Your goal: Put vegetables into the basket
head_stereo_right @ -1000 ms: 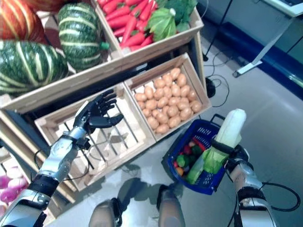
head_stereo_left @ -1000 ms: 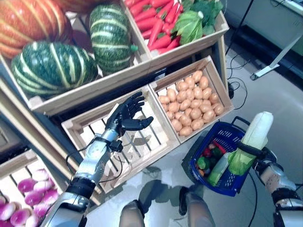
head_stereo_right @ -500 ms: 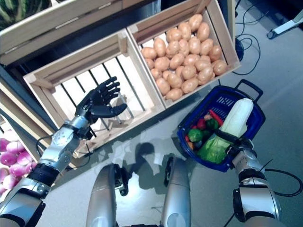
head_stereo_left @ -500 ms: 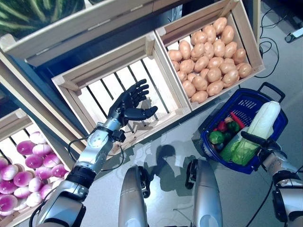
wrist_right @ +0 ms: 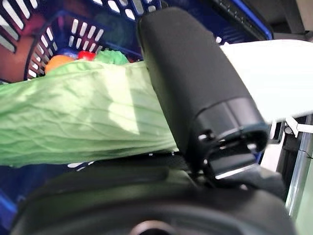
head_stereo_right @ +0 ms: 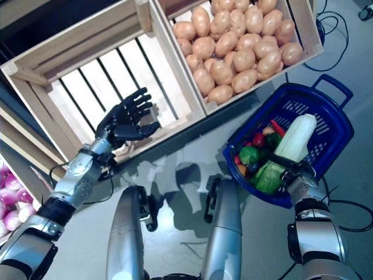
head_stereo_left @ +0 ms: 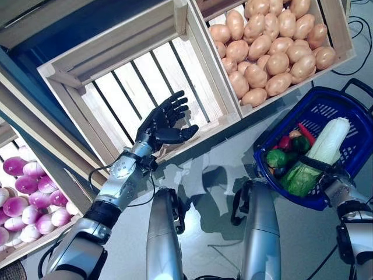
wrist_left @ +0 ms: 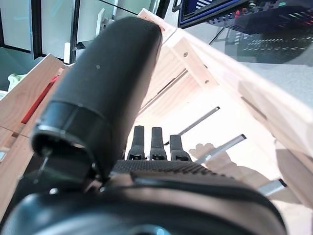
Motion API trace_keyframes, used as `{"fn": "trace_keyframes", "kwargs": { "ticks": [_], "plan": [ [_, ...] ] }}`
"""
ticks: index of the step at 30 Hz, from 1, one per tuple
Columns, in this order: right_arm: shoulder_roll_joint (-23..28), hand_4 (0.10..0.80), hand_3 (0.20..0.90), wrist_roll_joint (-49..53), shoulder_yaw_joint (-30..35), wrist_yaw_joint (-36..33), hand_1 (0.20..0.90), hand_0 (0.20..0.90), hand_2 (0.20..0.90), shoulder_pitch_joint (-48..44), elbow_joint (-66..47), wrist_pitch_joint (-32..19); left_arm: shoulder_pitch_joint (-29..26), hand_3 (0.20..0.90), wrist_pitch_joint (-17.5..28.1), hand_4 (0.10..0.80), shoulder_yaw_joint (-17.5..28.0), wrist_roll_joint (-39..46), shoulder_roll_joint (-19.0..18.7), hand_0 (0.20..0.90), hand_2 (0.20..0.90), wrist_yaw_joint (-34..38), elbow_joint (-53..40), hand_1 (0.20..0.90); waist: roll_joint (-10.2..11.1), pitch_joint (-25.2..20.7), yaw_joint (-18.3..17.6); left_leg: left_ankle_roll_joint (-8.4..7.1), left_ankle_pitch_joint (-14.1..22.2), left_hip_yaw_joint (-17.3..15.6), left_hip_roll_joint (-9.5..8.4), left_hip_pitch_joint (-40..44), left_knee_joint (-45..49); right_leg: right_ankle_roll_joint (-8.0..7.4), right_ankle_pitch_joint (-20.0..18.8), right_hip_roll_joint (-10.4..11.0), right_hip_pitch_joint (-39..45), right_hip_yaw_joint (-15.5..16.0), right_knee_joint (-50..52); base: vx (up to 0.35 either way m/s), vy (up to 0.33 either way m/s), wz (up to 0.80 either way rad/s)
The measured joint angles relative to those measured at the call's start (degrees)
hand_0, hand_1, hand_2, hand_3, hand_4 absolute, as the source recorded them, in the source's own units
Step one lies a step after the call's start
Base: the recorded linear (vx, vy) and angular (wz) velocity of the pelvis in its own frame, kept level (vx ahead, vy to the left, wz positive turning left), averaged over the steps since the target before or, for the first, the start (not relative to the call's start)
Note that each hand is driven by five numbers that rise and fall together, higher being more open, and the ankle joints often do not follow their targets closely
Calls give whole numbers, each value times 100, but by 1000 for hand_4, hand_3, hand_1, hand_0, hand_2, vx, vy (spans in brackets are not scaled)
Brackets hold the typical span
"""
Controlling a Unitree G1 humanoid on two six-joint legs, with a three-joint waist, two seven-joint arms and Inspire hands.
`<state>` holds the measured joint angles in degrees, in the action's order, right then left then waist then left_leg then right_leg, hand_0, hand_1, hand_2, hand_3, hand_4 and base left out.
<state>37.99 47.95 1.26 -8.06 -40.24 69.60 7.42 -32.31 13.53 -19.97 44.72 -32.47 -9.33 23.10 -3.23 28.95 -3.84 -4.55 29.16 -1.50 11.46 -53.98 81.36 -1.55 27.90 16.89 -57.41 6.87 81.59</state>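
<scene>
While the right robot hand (head_stereo_left: 330, 177) grips a cabbage (head_stereo_left: 317, 156) lying across the blue basket (head_stereo_left: 348, 114), left robot hand (head_stereo_left: 161, 123) spread wide, empty, over a bare crate (head_stereo_left: 76, 76), potatoes (head_stereo_left: 271, 41) beside it.

Both eye views look steeply down from the head, side by side, sharing the empty slatted crate (head_stereo_left: 140, 87), potato crate (head_stereo_right: 245, 46) and blue basket (head_stereo_left: 344, 116). The left wrist view looks along its hand (wrist_left: 151, 142) into that slatted crate, very close. The right wrist view looks past its thumb (wrist_right: 190, 83) into the basket.
</scene>
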Motion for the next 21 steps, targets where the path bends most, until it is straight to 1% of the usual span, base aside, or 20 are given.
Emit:
{"fn": "trace_keyframes", "kwargs": {
  "ticks": [5,8,9,12,14,16,17,19,21],
  "plan": [
    [1,800,900,25,35,-14,900,900,900,5,-6,-5,-20,900,0,800,0,27,2,900,900,-2,3,900,1,-1,19,-11,-5,-4,9,35,-73,-14,-10,-12,38,10,-73,26,-18,0],
    [-1,800,900,36,48,-16,900,900,900,42,-15,-8,-10,900,-1,800,4,39,9,900,900,-6,12,900,5,-6,20,-52,-85,-32,18,283,-384,-40,-72,-80,295,52,-370,23,-6,0],
    [-1,800,900,36,50,-18,900,900,900,47,-17,-10,-7,900,-1,800,3,42,17,900,900,-7,14,900,8,-8,15,-39,-131,-44,22,401,-548,-24,-104,-110,418,68,-526,0,0,0],
    [1,800,900,35,60,-18,900,900,900,74,-48,-12,-10,900,-1,800,5,44,25,900,900,-15,8,900,29,-20,15,-50,-260,-120,53,808,-1084,-66,-261,-183,829,148,-1054,56,7,-4],
    [2,800,900,31,63,-19,900,900,900,82,-51,-13,-12,900,-1,800,8,50,25,900,900,-11,7,900,109,-80,19,-57,-349,-231,72,1170,-1499,-91,-334,-210,1125,158,-1410,82,6,-10],
    [9,800,900,25,86,-19,900,900,900,78,-66,-14,-16,900,-2,800,13,58,24,900,900,-9,6,900,129,-95,27,-96,-408,-288,104,1463,-1783,-114,-413,-273,1408,187,-1708,96,7,-12],
    [9,800,900,20,92,-19,900,900,900,87,-71,-15,-11,900,-1,800,13,59,26,900,900,-14,8,900,178,-131,31,-94,-432,-359,113,1700,-2000,-123,-440,-280,1604,203,-1900,108,6,-11],
    [9,800,900,-2,160,-24,900,900,900,127,-103,-21,-12,900,-1,800,17,57,33,900,900,-20,21,900,204,-158,26,-91,-484,-411,125,1990,-2295,-154,-500,-308,1903,255,-2192,118,3,-5],
    [9,800,900,-29,260,-34,900,900,900,247,-181,-31,13,900,-3,800,17,56,41,900,900,-38,89,900,224,-236,47,-105,-586,-474,140,2376,-2730,-190,-616,-396,2299,316,-2649,138,0,-6]
  ]
}}
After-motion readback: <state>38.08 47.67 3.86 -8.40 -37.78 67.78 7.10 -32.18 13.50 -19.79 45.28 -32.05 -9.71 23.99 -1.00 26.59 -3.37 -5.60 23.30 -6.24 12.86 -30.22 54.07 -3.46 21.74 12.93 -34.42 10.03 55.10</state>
